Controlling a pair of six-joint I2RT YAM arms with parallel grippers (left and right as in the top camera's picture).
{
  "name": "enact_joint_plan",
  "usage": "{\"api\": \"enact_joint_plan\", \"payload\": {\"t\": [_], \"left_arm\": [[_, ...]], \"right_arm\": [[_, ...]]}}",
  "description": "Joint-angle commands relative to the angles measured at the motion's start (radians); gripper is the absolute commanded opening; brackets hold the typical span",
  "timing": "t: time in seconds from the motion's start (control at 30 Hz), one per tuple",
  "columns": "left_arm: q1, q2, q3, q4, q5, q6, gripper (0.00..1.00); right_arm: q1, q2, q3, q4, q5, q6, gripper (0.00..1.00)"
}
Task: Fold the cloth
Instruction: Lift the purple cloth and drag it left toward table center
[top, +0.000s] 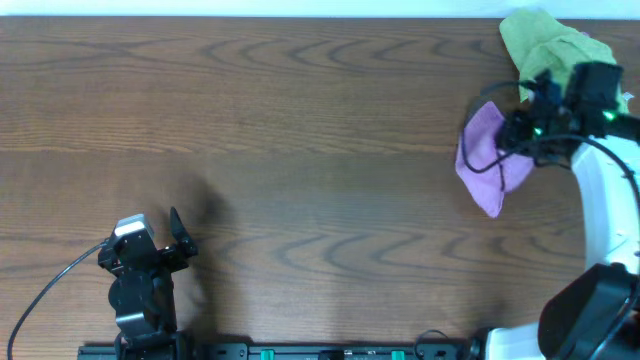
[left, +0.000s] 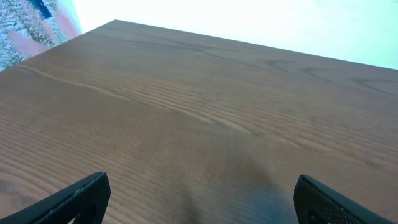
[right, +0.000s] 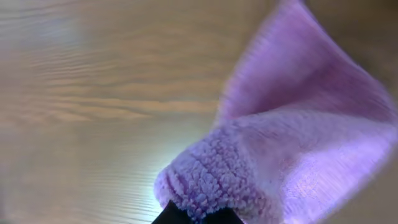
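The purple cloth (top: 487, 155) hangs from my right gripper above the right side of the table, just in front of a lime-green cloth. My right gripper (top: 522, 127) sits at the purple cloth's right edge and is shut on it. In the right wrist view a fuzzy fold of the cloth (right: 292, 155) is pinched between the dark fingertips (right: 174, 216) at the bottom edge, the rest fanning up and right. My left gripper (top: 178, 240) rests near the table's front left, far from the cloth. Its jaws stand wide open over bare wood, with nothing between the fingers (left: 84, 194).
A crumpled lime-green cloth (top: 545, 45) lies at the far right corner, partly hidden by the right arm's wrist area. The white right arm (top: 610, 200) runs along the right edge. The table's far edge (top: 300, 17) shows at the top.
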Motion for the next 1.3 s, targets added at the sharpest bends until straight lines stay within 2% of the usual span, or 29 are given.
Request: {"api": "enact_joint_plan", "payload": {"t": [0.0,0.27,0.57,0.67,0.83,1.27], "left_arm": [[0.003,-0.006,-0.028,-0.011,-0.013,0.022,0.95],[0.003,-0.006,-0.028,-0.011,-0.013,0.022,0.95],[0.003,-0.006,-0.028,-0.011,-0.013,0.022,0.95],[0.003,-0.006,-0.028,-0.011,-0.013,0.022,0.95],[0.003,-0.006,-0.028,-0.011,-0.013,0.022,0.95],[0.003,-0.006,-0.028,-0.011,-0.013,0.022,0.95]], "right_arm": [[0.108,0.000,0.038,0.019,-0.076,-0.050,0.01],[0.383,0.027,0.118,0.115,-0.116,-0.053,0.01],[0.418,0.040,0.260,0.165,-0.195,-0.074,0.01],[0.416,0.037,0.305,0.058,-0.162,-0.100,0.01],[0.422,0.038,0.307,-0.138,0.053,-0.099,0.01],[0.422,0.038,0.308,-0.392,0.079,-0.046,0.01]]}}
